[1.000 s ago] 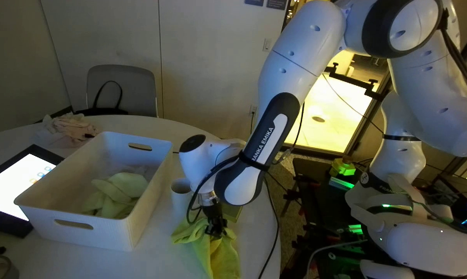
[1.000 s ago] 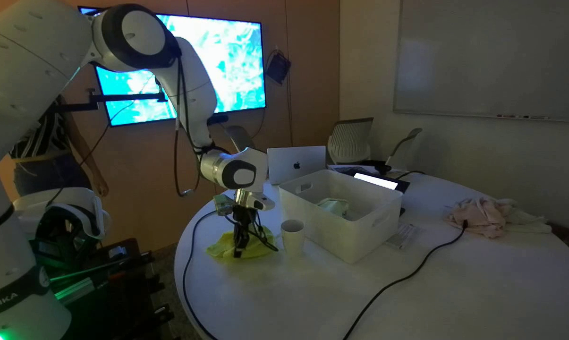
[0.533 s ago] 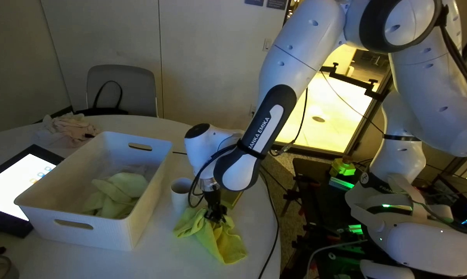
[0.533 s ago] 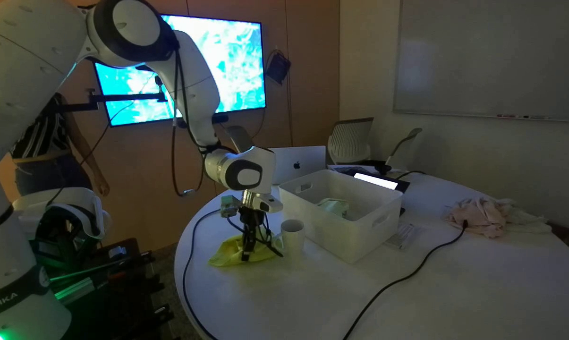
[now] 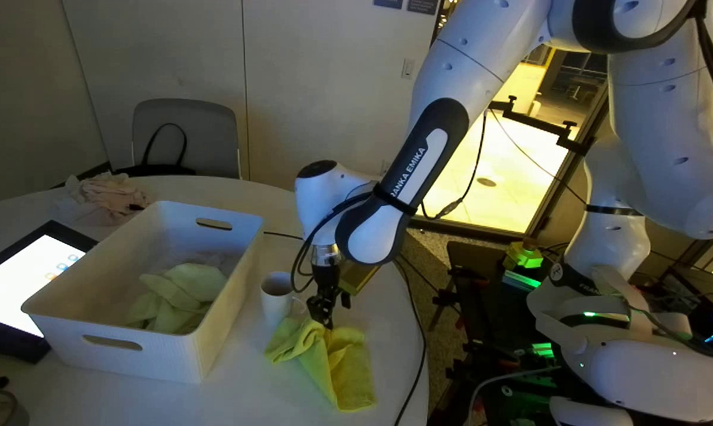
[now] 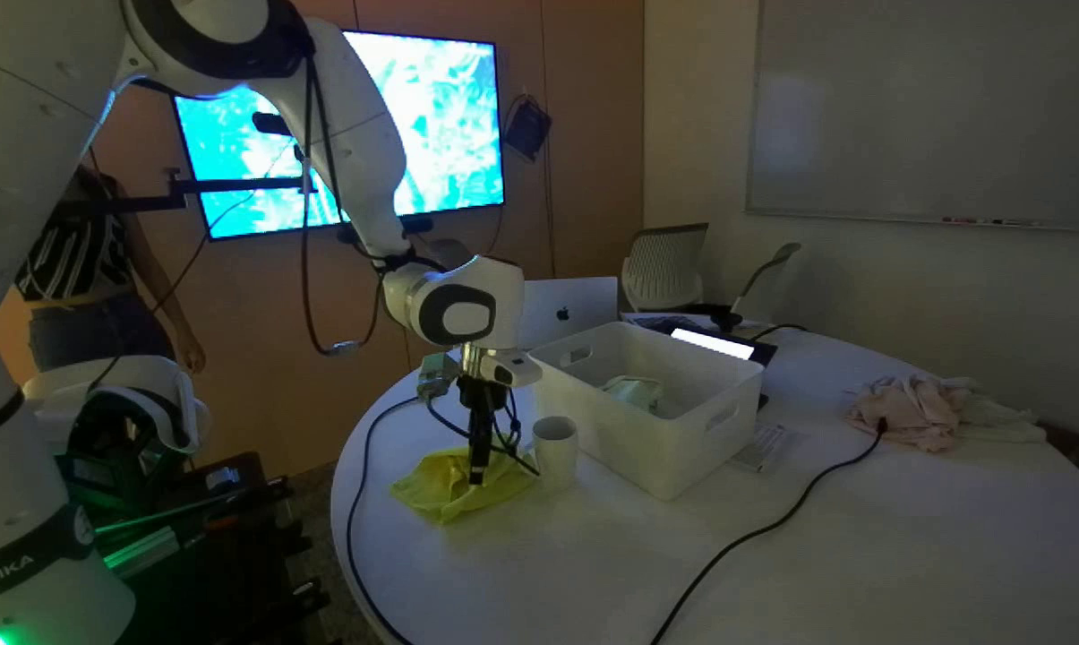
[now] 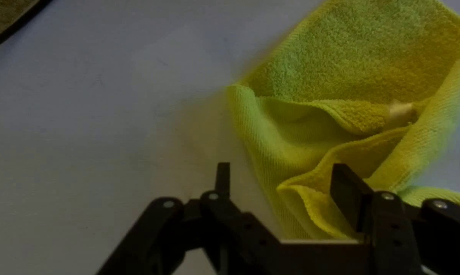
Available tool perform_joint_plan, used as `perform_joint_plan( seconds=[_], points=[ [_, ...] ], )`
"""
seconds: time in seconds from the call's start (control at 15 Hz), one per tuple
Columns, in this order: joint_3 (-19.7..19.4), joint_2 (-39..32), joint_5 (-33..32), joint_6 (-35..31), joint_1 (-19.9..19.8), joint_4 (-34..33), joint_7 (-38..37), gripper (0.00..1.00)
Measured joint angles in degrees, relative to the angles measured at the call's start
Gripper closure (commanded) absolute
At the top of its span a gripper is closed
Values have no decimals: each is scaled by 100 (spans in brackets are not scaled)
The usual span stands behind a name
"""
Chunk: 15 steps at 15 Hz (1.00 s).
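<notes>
Arm (image 5: 415, 171) higher, tool (image 7: 281, 173) downward over yellow cloth (image 7: 352, 65)

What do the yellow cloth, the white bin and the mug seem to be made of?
Yellow cloth: soft, matt fabric, probably terry or microfibre; the wrist view shows fuzzy pile in places, fine ribs elsewhere.
White bin: likely plastic with a dull finish, judging by its rounded corners and cut-out handles.
Mug: perhaps ceramic, from its smooth-looking pale wall; dim light leaves material and gloss open.
</notes>
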<state>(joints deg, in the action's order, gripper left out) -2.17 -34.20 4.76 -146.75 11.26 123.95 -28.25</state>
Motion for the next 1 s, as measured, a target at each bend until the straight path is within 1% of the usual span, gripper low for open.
perform_joint_plan(
  seconds=[0.2, 0.33, 0.6, 0.87, 0.93, 1.0],
  points=[
    [57, 253, 48, -248, -17, 149, 22, 0],
    [175, 293, 207, -416, -72, 145, 118, 0],
    [580, 215, 682, -584, -319, 66, 578, 0],
    [807, 2, 969, -613, -484, -105, 915, 0],
    [823, -57, 996, -636, -499, -148, 959, 1],
    [825, -117, 1003, -668, -502, -194, 979, 23]
  ],
)
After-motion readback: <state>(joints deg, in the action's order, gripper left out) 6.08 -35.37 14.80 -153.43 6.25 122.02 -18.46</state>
